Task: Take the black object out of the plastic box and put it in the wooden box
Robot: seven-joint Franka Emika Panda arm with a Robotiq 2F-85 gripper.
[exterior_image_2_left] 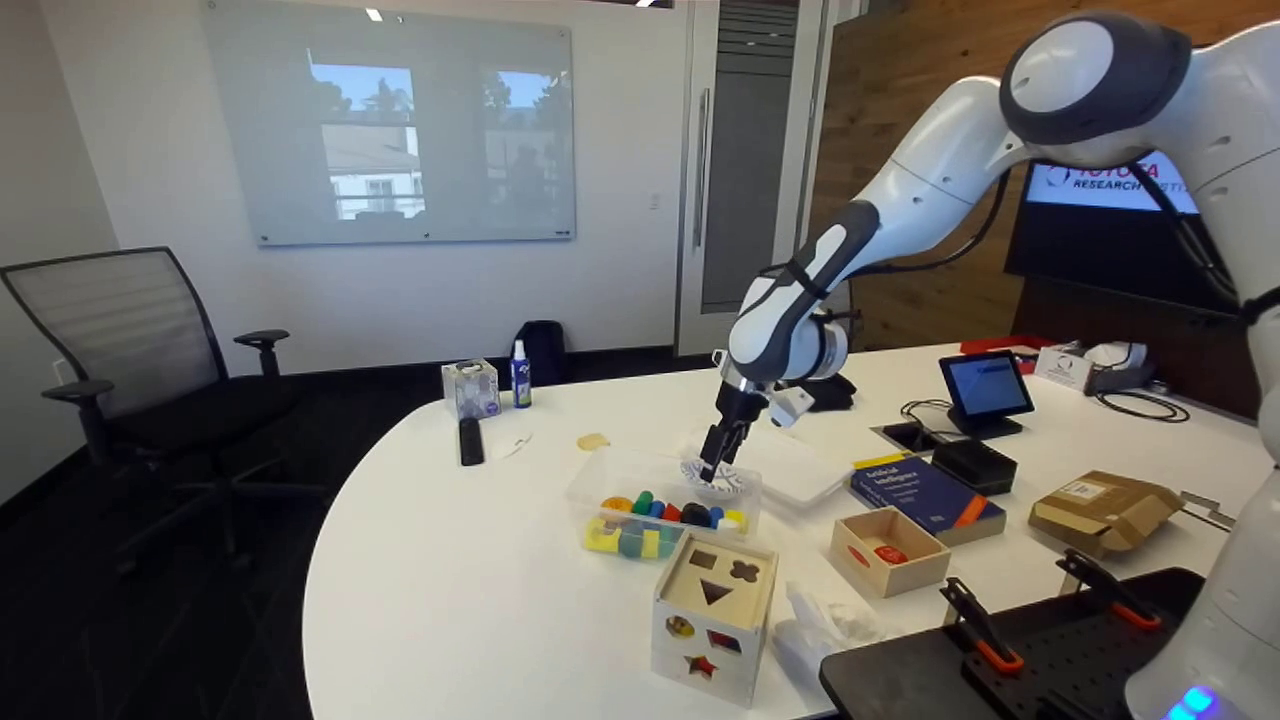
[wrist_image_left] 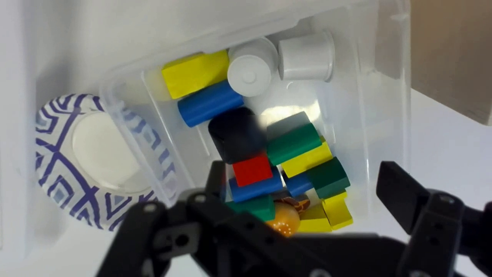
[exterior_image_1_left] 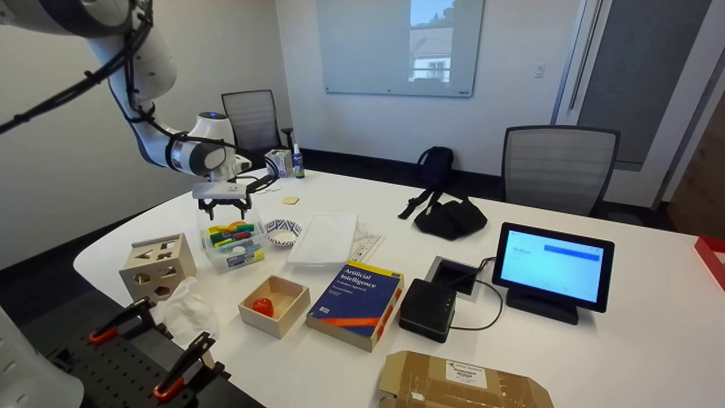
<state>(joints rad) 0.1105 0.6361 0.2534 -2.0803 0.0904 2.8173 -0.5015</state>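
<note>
1. At 5 o'clock, nearest in an exterior view: cardboard box (exterior_image_1_left: 461, 385).
2. 6 o'clock: thick blue book (exterior_image_1_left: 355, 297), cover reads "Artificial Intelligence".
3. Between 7 and 8: open wooden box (exterior_image_1_left: 294, 315), near the book; red piece (exterior_image_1_left: 263, 307) inside, toward that box's 8 o'clock.
4. Between 8 and 9: wooden shape sorter (exterior_image_1_left: 158, 266).
5. Same bearing, a bit farther: clear plastic box (exterior_image_1_left: 220, 264), holds coloured blocks (wrist_image_left: 292, 145).
6. Black object (wrist_image_left: 233, 134): in the plastic box, about mid-frame in wrist view. Red block (wrist_image_left: 251, 170) just beside it at its 5 o'clock, blue cylinder (wrist_image_left: 210, 103) at its 11.
7. Between 7 and 8: white lid (exterior_image_1_left: 323, 241). 8 o'clock: patterned bowl (exterior_image_1_left: 283, 238), beside the plastic box.
8. 9 o'clock: gripper (exterior_image_1_left: 227, 214) over the plastic box, fingers (wrist_image_left: 401, 196) spread wide, released.
9. 10 o'clock, far: tissue box (exterior_image_1_left: 278, 163), spray bottle (exterior_image_1_left: 298, 162) next to it.
10. 12 o'clock, farthest: glass board (exterior_image_1_left: 374, 51).
</note>
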